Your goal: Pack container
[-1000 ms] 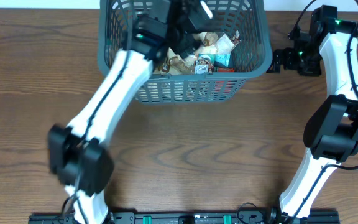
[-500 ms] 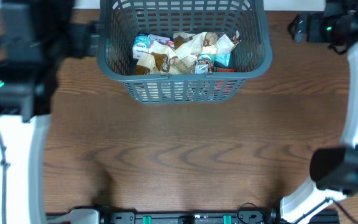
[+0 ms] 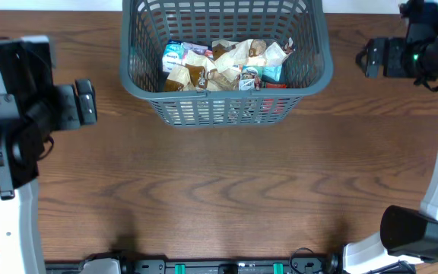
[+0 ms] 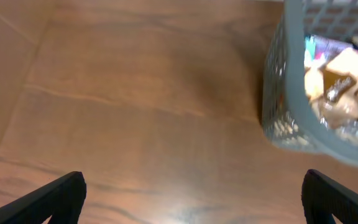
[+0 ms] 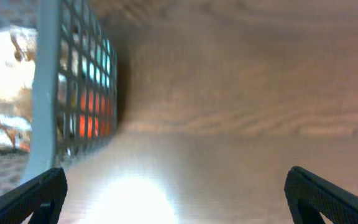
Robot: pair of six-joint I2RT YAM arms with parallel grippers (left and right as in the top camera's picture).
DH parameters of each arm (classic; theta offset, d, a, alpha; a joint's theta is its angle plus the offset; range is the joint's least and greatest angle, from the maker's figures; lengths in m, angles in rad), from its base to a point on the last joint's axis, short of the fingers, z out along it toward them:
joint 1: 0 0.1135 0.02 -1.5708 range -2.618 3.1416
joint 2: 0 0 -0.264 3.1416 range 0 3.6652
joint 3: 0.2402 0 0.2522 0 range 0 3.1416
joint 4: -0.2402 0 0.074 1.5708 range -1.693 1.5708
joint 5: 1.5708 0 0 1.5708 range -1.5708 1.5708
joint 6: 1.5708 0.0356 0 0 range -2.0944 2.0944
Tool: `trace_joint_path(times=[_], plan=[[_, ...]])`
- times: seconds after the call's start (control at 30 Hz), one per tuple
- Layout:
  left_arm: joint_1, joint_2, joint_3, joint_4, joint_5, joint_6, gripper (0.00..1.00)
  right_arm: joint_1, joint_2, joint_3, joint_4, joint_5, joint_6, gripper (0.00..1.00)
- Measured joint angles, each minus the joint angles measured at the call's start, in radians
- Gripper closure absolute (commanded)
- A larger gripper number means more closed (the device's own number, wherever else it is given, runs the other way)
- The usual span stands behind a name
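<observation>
One container [image 3: 226, 114] — a dark grey basket with lattice-slotted sides — stood at the far side of the wooden table [image 3: 226, 198], roughly centred between the two arms. Its bottom was covered by a heap of snack packets [image 3: 223, 65]. Most wrappers were tan or cream. A light-blue packet [image 3: 173, 55] lay at the left end of the heap and a teal packet [image 3: 272, 72] toward the right end. A red packet [image 3: 276, 85] lay low against the near wall. All packets lay inside the rim.

The left gripper [image 3: 82, 103] sat to the left of the container, well apart from it and aimed toward it. In the left wrist view its jaws stood wide apart with only bare tabletop between them, and the basket's corner showed at the upper right.

The right gripper [image 3: 369, 58] sat to the right of the container, near its right wall but not touching. In the right wrist view its jaws were likewise fully spread and held nothing — the lattice wall filled the left edge, with red and teal showing through the slots.
</observation>
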Motion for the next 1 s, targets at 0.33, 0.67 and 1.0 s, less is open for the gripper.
trace_joint_path(times=[0.33, 0.67, 1.0], plan=[[0.000, -0.224, -0.436, 0.174, 0.110, 0.008, 0.01, 0.040, -0.221, -0.114, -0.068, 0.043, 0.033, 0.01], [0.000, -0.386, -0.801, 0.341, 0.186, -0.012, 0.01, 0.227, -0.629, -0.778, 0.256, 0.100, 0.100, 0.01], [0.000, -0.468, -0.889, 0.382, 0.188, -0.045, 0.01, 0.269, -0.867, -1.189, 0.396, 0.123, 0.151, 0.01]])
